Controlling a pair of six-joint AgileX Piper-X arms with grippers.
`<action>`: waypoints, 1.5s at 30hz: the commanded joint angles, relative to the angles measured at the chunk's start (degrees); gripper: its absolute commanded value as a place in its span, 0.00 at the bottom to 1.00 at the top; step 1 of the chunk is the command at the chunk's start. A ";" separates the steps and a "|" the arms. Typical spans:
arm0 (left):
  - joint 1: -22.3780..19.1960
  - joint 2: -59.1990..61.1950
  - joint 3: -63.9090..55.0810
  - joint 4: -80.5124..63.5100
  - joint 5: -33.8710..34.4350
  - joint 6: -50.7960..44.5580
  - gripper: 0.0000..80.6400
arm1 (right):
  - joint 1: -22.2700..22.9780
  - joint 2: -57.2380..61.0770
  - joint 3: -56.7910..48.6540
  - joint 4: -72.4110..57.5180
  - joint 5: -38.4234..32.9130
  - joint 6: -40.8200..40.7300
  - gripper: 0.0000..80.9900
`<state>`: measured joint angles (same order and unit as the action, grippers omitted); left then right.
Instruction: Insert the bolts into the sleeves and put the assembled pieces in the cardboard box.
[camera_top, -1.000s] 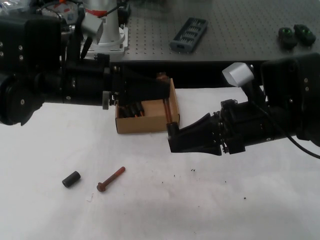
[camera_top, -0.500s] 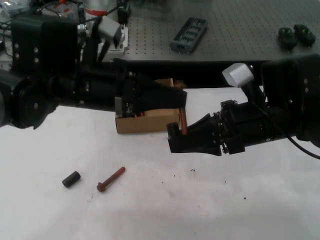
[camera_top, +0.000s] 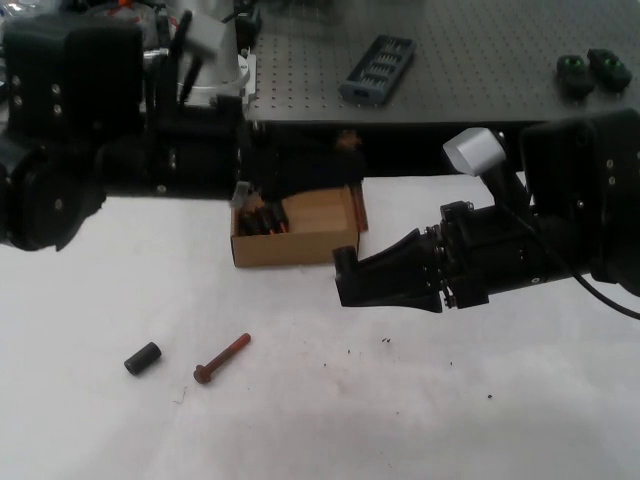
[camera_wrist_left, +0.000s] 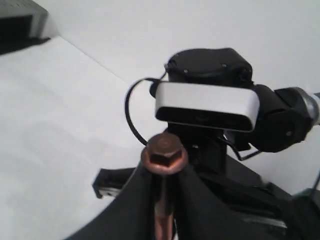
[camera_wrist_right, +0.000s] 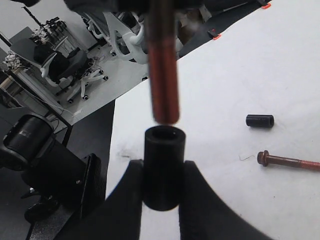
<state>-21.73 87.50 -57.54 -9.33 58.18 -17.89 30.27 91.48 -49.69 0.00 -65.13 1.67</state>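
Above the white desk (camera_top: 400, 420), the left arm's fingers (camera_wrist_left: 135, 205) are clamped on a copper bolt (camera_wrist_left: 164, 152). Its tip hangs just short of the open mouth of a black sleeve (camera_wrist_right: 164, 155), which is clamped in the right arm's fingers (camera_wrist_right: 125, 200). Close by sits the cardboard box (camera_top: 300, 240), holding assembled pieces (camera_top: 265, 218). Another sleeve (camera_top: 143, 357) and another bolt (camera_top: 222, 358) lie loose on the desk, near each other.

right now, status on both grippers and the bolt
Left gripper shut on bolt. Right gripper shut on sleeve. Bolt tip out of line just short of sleeve mouth, not yet in. Nothing between them.
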 joint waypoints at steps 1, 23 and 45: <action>0.17 -1.91 -0.63 -1.35 -3.84 1.95 0.01 | -0.09 0.00 -0.36 -0.79 -0.63 0.00 0.06; 0.17 -1.89 -0.63 4.80 -7.96 -1.67 0.01 | -0.09 -0.14 -0.36 -0.79 1.96 0.00 0.06; 0.17 -1.89 -0.63 13.18 -4.34 2.03 0.01 | -0.09 -0.14 -0.36 -8.37 2.04 5.24 0.06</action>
<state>-21.59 86.09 -57.54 2.65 52.54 -17.27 30.27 91.50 -49.69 -3.88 -62.63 5.35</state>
